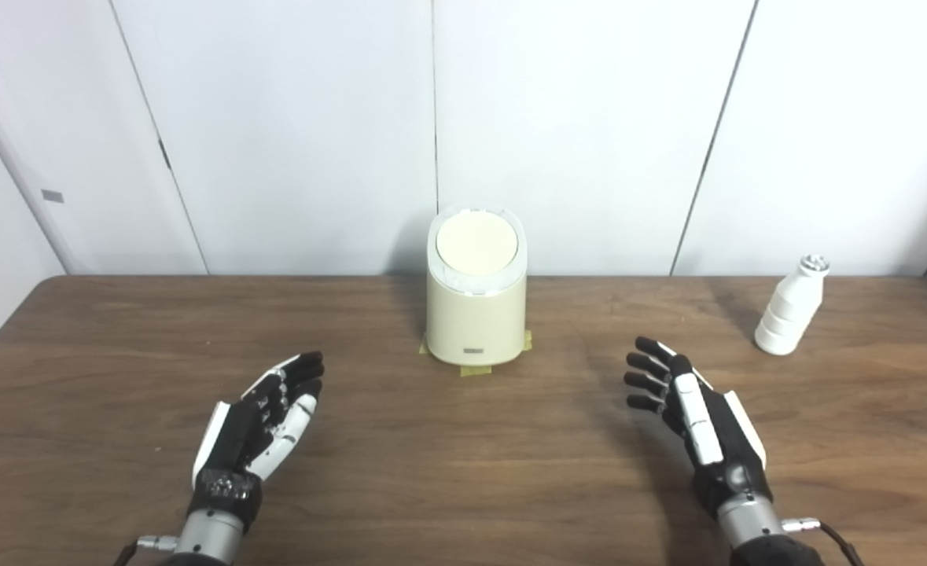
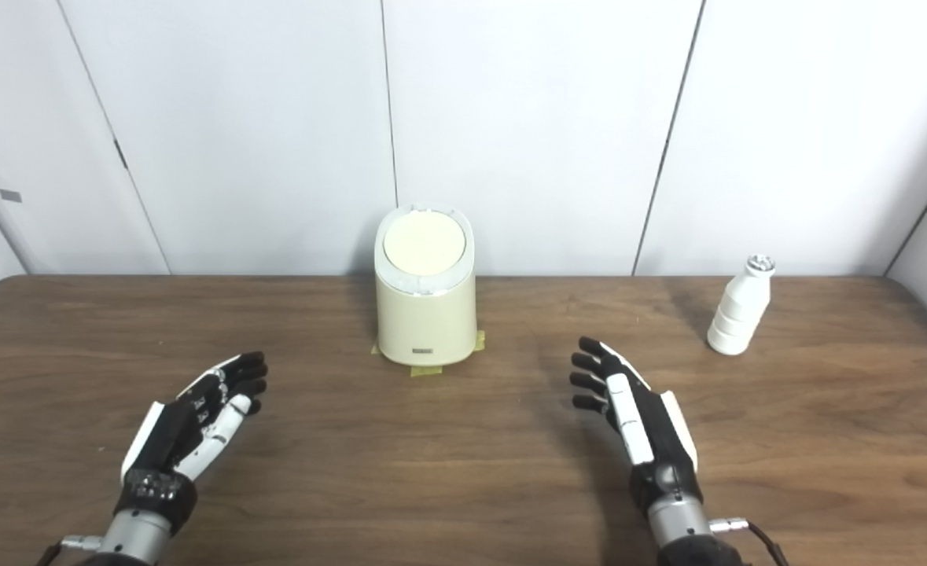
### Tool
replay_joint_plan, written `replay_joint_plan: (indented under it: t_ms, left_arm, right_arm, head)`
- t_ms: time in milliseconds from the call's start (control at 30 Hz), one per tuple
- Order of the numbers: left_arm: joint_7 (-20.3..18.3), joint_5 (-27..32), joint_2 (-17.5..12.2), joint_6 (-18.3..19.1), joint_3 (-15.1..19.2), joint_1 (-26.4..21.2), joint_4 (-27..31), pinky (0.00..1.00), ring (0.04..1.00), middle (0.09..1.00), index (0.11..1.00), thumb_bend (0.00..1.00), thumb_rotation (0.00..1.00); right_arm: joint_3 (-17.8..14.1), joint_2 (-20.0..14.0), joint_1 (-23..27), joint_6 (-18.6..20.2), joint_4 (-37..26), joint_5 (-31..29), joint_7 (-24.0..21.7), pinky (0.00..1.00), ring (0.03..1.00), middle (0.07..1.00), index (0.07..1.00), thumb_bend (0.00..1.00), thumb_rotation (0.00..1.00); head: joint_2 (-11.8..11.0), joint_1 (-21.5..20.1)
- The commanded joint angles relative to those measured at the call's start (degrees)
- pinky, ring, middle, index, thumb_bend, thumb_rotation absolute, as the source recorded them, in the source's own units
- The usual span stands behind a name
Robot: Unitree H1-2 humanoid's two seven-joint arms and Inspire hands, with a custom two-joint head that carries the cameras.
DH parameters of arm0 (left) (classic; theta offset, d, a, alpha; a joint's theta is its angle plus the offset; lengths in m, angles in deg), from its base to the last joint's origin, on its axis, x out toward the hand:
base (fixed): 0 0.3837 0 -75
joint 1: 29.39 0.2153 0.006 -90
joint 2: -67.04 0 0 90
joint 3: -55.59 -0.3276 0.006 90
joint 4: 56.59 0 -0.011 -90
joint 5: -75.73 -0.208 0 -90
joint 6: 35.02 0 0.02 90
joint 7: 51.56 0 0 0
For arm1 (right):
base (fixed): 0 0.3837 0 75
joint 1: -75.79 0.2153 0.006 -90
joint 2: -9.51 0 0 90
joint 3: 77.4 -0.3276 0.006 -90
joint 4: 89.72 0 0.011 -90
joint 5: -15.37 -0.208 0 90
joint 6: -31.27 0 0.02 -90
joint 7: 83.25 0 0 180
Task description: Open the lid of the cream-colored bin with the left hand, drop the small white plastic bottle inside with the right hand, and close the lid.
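Observation:
The cream-colored bin [image 1: 475, 310] stands at the back middle of the wooden table, its round lid [image 1: 476, 244] shut. The small white plastic bottle [image 1: 790, 307] stands upright at the back right. My left hand [image 1: 263, 424] hovers open and empty over the table, to the front left of the bin. My right hand [image 1: 695, 417] is open and empty to the front right of the bin, well short of the bottle. Both also show in the right eye view: the left hand [image 2: 192, 424] and the right hand [image 2: 636, 424].
The wooden table [image 1: 463, 472] runs to white wall panels [image 1: 589, 118] right behind the bin. Yellow tape [image 1: 475, 369] marks the bin's spot. The table's back corners are rounded.

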Motion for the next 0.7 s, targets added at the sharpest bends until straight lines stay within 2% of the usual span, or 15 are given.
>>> replay_joint_plan:
  t_ms: [0, 467, 600, 667]
  left_arm:
    - [0.4, 0.2, -0.1, -1.7, 0.1, -2.1, 1.1, 0.82, 0.838, 0.834, 0.834, 0.28, 0.43]
    - [0.3, 0.5, 0.0, -1.8, 0.2, -2.2, 0.7, 0.82, 0.839, 0.835, 0.839, 0.29, 0.42]
    - [0.5, -0.2, 0.1, -2.3, -0.1, -2.0, 0.7, 0.80, 0.837, 0.834, 0.838, 0.29, 0.38]
    - [1.1, -0.7, 0.6, -2.3, -0.2, -1.8, 0.9, 0.79, 0.831, 0.829, 0.853, 0.32, 0.36]
  right_arm:
    - [0.0, -0.1, 1.8, -1.2, -2.0, 0.1, -0.2, 0.72, 0.795, 0.825, 0.836, 0.47, 1.00]
    - [-0.1, -0.1, 1.9, -1.4, -1.8, 0.0, -0.1, 0.72, 0.790, 0.821, 0.837, 0.47, 1.00]
    - [-0.3, -0.2, 1.6, -1.8, -1.7, -0.4, -0.2, 0.72, 0.796, 0.825, 0.839, 0.47, 1.00]
    - [-0.3, -0.3, 1.4, -2.2, -1.6, -0.5, -0.3, 0.72, 0.797, 0.825, 0.836, 0.47, 1.00]
  head:
    - [0.0, -0.1]
    - [-0.2, -0.1]
    - [-1.2, -0.3]
    - [-1.7, 0.0]
